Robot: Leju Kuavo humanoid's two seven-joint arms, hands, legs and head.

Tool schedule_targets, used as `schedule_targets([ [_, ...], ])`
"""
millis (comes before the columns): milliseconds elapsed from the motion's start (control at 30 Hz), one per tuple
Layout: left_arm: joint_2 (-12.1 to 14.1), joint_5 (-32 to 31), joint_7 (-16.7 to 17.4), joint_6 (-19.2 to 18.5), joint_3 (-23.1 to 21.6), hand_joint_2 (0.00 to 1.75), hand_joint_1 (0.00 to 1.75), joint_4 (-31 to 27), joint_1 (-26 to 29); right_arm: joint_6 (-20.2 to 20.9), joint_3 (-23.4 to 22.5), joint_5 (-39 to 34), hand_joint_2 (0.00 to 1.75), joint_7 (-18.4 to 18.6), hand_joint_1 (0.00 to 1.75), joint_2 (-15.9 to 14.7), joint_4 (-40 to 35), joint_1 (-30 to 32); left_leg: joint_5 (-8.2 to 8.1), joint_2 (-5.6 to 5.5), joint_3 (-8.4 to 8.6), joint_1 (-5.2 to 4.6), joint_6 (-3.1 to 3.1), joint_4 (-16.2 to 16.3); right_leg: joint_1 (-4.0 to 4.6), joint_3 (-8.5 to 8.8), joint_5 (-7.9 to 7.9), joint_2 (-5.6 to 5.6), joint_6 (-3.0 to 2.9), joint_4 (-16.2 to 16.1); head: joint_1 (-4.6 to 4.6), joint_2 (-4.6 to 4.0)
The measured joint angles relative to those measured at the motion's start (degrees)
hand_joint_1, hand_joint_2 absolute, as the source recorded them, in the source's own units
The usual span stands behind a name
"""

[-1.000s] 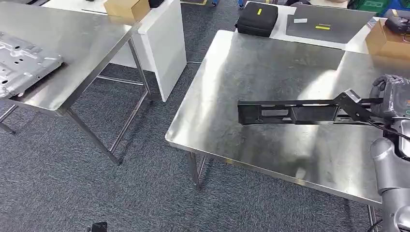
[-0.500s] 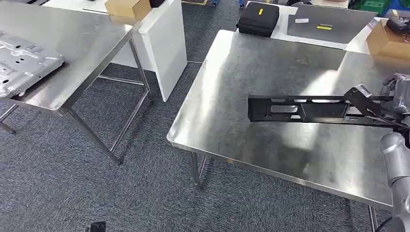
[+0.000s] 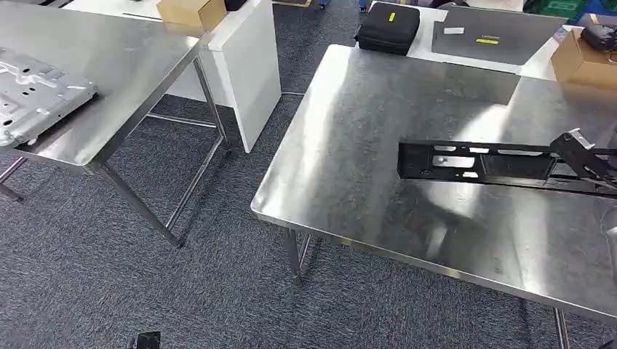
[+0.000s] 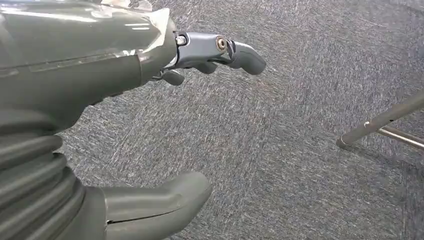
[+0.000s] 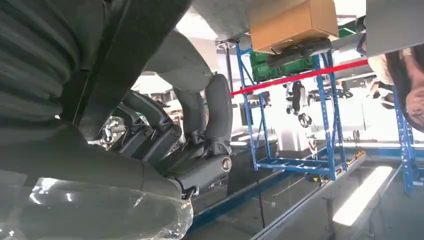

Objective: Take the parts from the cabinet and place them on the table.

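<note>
A long black metal part (image 3: 495, 164) with holes cut in it, lying flat-ways over the near steel table (image 3: 378, 116) and reaching off toward the right edge of the head view. Hard to tell whether touching the tabletop or held just above it. At the far right end of the part, a grey clip-like bit sticking up. Right hand (image 5: 170, 135) seen close up from its wrist camera — dark fingers (image 5: 212, 107) curled tight around a black bar, so gripping the part at that right end, with the rest of the part stretching away to the left across the table. Left hand (image 4: 165, 125) hanging low over grey carpet (image 4: 300, 150), thumb and fingers spread apart, holding nothing; a thin metal table leg (image 4: 380, 122) nearby on the floor. Well apart to the left, a second steel table (image 3: 124, 65) with a pale grey flat metal plate (image 3: 36, 94) lying on its near corner. Behind the near table, a black zip case (image 3: 387, 29), a dark grey Lenovo laptop or monitor with a yellow label, and a brown cardboard box (image 3: 582, 62) at the right. Another brown box (image 3: 190, 13) sitting on a white cabinet (image 3: 247, 65) between the two tables. Blue racks (image 5: 300, 125) and a bit of a person (image 5: 405, 85) in the right wrist view — far off, blurry.
</note>
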Motion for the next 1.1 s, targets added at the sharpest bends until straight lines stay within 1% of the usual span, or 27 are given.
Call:
schedule_targets([
  [200, 0.0, 0.3, 0.0, -0.5, -0.6, 1.75, 0.0, -0.1, 0.0, -0.1, 0.0, -0.2, 1.75, -0.2, 1.75, -0.1, 1.0, 0.0, 0.01, 0.02, 0.01, 0.0, 0.01, 0.0, 0.0, -0.02, 0.0, 0.02, 0.0, 0.0, 0.0, 0.0],
  [233, 0.0, 0.3, 0.0, -0.7, -0.8, 1.75, 0.0, -0.1, 0.0, -0.1, 0.0, -0.3, 1.75, -0.2, 0.0, -0.1, 1.1, 0.0, 0.01, 0.02, 0.01, 0.0, 0.01, 0.0, 0.0, -0.02, 0.0, 0.02, 0.0, 0.0, -0.02, 0.0],
  [367, 0.2, 0.2, 0.0, -3.4, -1.9, 1.75, 0.0, -0.1, 0.1, -0.1, 0.0, -0.3, 1.75, 0.0, 0.0, -0.2, 1.2, 0.3, 0.01, 0.01, -0.01, 0.0, 0.01, 0.0, 0.0, -0.02, 0.0, 0.01, 0.0, 0.0, -0.02, 0.0],
  [433, 0.2, -0.1, 0.0, -3.7, -2.7, 1.75, 0.0, -0.1, 0.1, -0.1, 0.0, -0.3, 1.75, 0.2, 0.0, -0.2, 1.2, 0.4, 0.01, 0.01, -0.01, 0.0, 0.01, 0.0, 0.0, -0.02, 0.0, 0.01, 0.0, 0.0, 0.0, 0.0],
  [467, 0.2, 0.2, 0.0, -3.7, -2.9, 0.0, 0.0, -0.1, 0.1, -0.1, 0.0, -0.2, 1.75, 0.2, 0.0, -0.2, 1.2, 0.4, 0.01, 0.02, -0.01, 0.0, 0.01, 0.0, 0.0, -0.02, 0.0, 0.02, 0.0, 0.0, 0.0, 0.0],
  [700, 0.4, 0.2, 0.0, -4.3, -3.3, 0.0, 0.0, 0.8, 0.2, 0.0, 0.0, -0.4, 1.75, 0.7, 0.0, -0.4, 1.2, 1.0, 0.01, 0.0, -0.02, 0.0, 0.01, 0.0, 0.0, -0.03, 0.0, 0.01, 0.0, 0.0, -0.02, 0.0],
  [733, 0.4, 0.3, 0.0, -4.3, -3.3, 1.75, 0.0, 0.8, 0.2, 0.1, 0.0, -0.4, 1.75, 0.7, 0.0, -0.5, 1.2, 1.1, 0.01, 0.0, -0.02, 0.0, 0.01, 0.0, 0.0, -0.03, 0.0, 0.01, 0.0, 0.0, 0.0, 0.0],
  [1100, 0.5, 0.5, 0.0, -4.6, -3.3, 1.75, 0.0, 0.8, 0.3, 0.8, 0.1, -0.3, 1.75, 0.8, 0.0, -1.0, 1.2, 1.4, 0.01, 0.0, -0.05, 0.0, 0.01, 0.0, 0.0, -0.05, 0.0, 0.01, 0.0, 0.0, 0.02, 0.0],
])
